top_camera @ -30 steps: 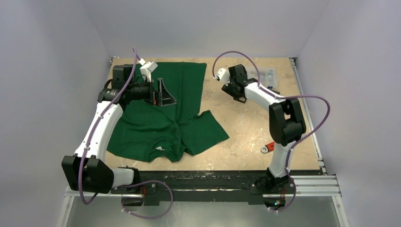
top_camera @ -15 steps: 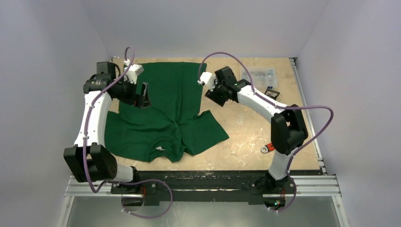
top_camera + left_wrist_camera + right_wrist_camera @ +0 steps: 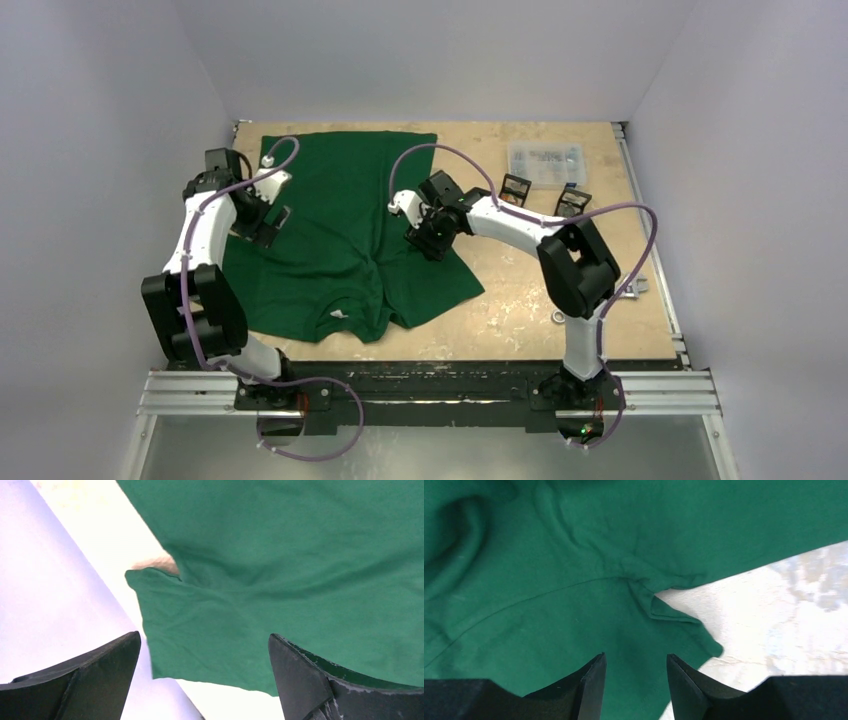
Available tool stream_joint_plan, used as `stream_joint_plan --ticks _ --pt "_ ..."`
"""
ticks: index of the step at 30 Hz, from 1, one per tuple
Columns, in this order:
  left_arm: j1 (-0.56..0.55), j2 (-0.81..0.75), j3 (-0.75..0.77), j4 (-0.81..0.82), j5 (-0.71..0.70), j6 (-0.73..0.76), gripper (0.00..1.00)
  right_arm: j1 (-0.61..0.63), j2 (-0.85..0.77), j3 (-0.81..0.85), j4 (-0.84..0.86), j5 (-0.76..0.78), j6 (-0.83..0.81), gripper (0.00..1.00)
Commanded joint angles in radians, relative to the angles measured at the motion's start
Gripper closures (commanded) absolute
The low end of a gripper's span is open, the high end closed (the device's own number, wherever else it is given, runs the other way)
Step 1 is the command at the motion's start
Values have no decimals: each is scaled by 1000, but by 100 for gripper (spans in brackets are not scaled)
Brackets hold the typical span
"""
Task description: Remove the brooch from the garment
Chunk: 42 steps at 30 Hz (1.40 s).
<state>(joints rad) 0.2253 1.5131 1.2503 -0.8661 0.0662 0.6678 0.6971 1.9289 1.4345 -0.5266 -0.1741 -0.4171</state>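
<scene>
table: pale worn plywood, scuffed, matte.

garment: dark green knit t-shirt, soft, lying flat on the left half of the table. long axis runs far-to-near, hem at the far edge, neck toward the arm bases. shallow folds down the middle.

left gripper: hangs over the shirt's left edge by the wall. black fingers spread wide, nothing between them. below it a sleeve corner, a bit of bare board showing at the armpit.

right gripper: low over the other sleeve, just near of the armpit seam. fingers apart by a narrow gap, no cloth pinched that i can see. the sleeve hem folds over itself beside the fingers, and the board starts just to their right.

clear plastic box: far right, well apart from the shirt.

white label: small, inside the neck.

brooch: not visible in any view. it may be under a fold or too small to tell. so which way it lies from either pincer, and which arm is nearer, cannot be judged. finding it comes first.
</scene>
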Motion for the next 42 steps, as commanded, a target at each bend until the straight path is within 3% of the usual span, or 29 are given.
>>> stream_joint_plan --ticks 1,10,26,34,42 --pt "15 40 -57 174 -134 128 0 -2 32 16 -21 -44 35 49" --pt "40 158 -141 326 -247 210 0 -4 78 -56 -22 2 23 54" --pt "145 178 -255 393 -272 314 0 -9 -139 -382 -67 50 17 54" --pt "249 186 -277 411 -270 395 0 -53 -103 -331 -52 109 1 53" --pt "261 126 -258 319 -192 384 0 -93 -104 -272 -130 100 -93 51"
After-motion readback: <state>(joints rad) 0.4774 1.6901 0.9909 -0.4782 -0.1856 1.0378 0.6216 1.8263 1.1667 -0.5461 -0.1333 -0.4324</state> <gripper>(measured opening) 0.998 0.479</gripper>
